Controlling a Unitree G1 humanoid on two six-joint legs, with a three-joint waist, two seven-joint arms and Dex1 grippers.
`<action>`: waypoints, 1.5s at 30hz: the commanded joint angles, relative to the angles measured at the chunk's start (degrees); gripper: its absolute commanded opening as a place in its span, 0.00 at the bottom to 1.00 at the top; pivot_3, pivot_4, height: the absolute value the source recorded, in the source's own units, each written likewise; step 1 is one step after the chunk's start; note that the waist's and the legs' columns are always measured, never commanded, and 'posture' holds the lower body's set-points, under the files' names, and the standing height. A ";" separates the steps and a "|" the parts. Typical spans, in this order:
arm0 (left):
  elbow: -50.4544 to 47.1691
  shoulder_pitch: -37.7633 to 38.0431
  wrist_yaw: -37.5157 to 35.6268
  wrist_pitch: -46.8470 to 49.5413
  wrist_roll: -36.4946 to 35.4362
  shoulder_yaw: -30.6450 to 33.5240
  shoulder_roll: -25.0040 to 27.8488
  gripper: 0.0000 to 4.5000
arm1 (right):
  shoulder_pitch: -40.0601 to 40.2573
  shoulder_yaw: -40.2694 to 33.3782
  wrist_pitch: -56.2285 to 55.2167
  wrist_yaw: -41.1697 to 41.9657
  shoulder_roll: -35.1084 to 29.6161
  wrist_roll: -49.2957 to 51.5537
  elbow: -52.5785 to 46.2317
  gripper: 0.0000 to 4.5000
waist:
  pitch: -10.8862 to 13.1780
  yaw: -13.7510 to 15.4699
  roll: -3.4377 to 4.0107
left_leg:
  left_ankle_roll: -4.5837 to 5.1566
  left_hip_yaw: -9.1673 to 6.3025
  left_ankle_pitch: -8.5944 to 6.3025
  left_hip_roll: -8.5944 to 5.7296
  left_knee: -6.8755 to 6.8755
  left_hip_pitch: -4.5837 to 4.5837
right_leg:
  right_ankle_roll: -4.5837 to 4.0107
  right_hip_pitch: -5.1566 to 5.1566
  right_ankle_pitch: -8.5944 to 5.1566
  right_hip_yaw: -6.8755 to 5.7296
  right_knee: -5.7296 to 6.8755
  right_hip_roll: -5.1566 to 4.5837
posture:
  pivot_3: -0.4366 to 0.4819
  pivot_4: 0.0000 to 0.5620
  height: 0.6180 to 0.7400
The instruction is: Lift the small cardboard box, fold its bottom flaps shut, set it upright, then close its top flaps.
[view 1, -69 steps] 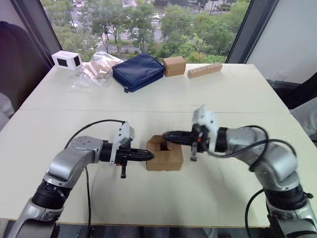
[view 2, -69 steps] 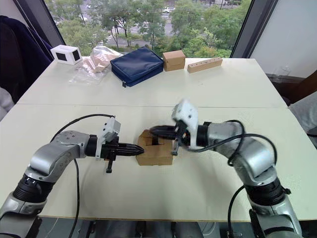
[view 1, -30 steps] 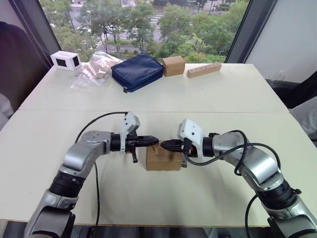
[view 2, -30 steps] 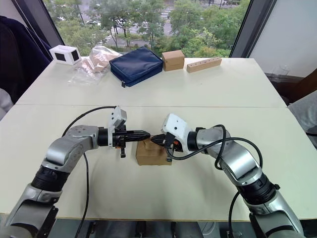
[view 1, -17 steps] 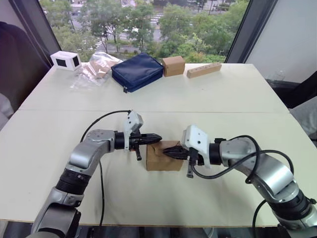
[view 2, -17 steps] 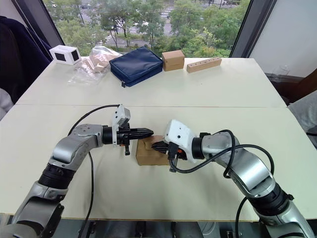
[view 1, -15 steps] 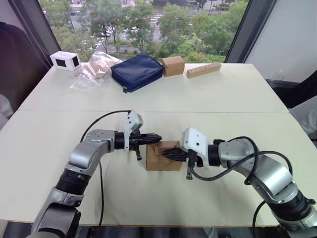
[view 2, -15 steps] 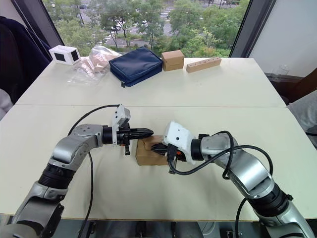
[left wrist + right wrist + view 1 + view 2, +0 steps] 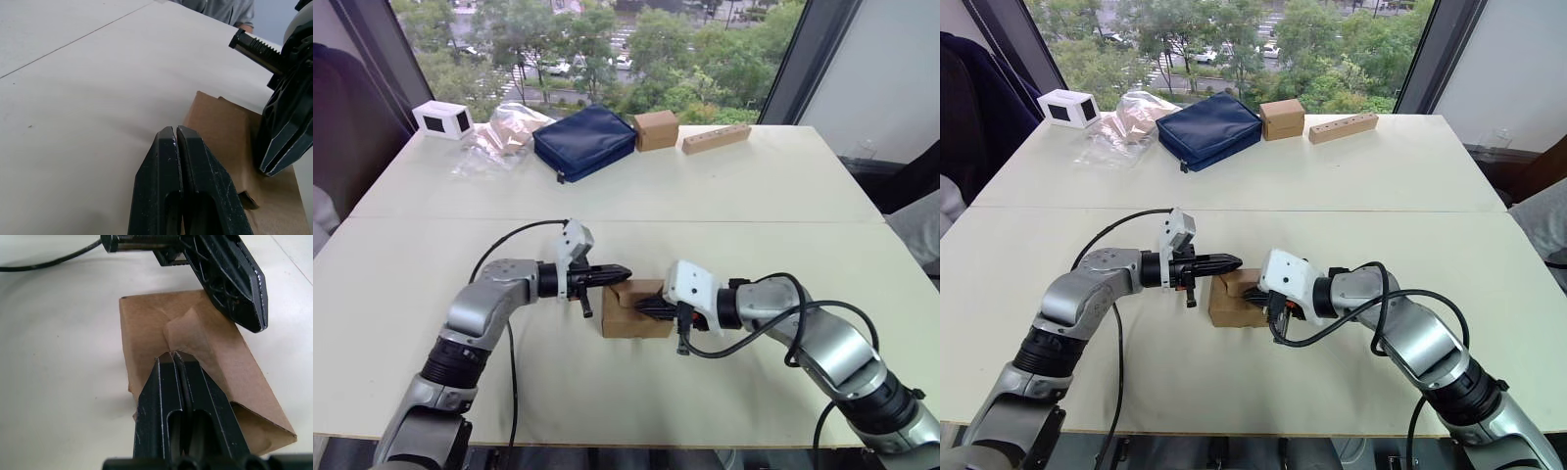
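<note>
while the small cardboard box [image 9: 636,310] sits on the bench between both closed tools, your right tool [image 9: 172,357] presses its top flaps [image 9: 188,333]; the left tool [image 9: 624,271] hovers at its left edge

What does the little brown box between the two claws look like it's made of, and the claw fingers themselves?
The small cardboard box looks like thin, matte, unprinted brown kraft card: creased flaps and raw cut edges show. The right claw and left claw have black fingers, probably moulded plastic with a slight sheen, though coated metal can't be excluded.
</note>
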 commanded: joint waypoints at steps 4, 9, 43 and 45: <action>-2.44 0.03 0.11 0.44 -1.31 1.15 0.13 0.01 | -1.31 -0.12 -1.47 -0.22 0.42 -1.87 1.31 0.00 | 0.00 0.00 0.00 | 0.00 0.00 0.00 0.00 0.00 0.00 | 0.00 0.00 0.00 0.00 0.00 0.00 | 0.48 0.27 1.00; -2.93 -0.10 0.02 0.52 -1.77 1.27 0.18 0.01 | -1.68 0.13 -1.71 0.00 0.55 -2.76 1.78 0.00 | 0.00 0.00 0.00 | 0.00 0.00 0.00 0.00 0.00 0.00 | 0.00 0.00 0.00 0.00 0.00 0.00 | 0.48 0.27 1.00; -9.40 -1.69 -0.75 -0.43 -1.95 2.66 4.40 0.01 | -0.85 -13.45 3.85 0.42 2.60 9.61 0.73 0.00 | 0.00 0.00 0.00 | 0.00 0.00 0.00 0.01 0.00 0.02 | 0.00 0.03 0.00 0.00 0.00 0.00 | 0.48 0.27 1.00; -9.85 -1.67 -0.55 -0.78 -1.21 1.54 4.31 0.01 | -1.26 -11.63 2.71 0.67 2.49 8.30 1.59 0.00 | 0.00 0.00 0.00 | 0.00 0.00 0.00 0.00 0.00 0.02 | 0.00 0.03 0.00 0.00 0.00 0.00 | 0.48 0.27 1.00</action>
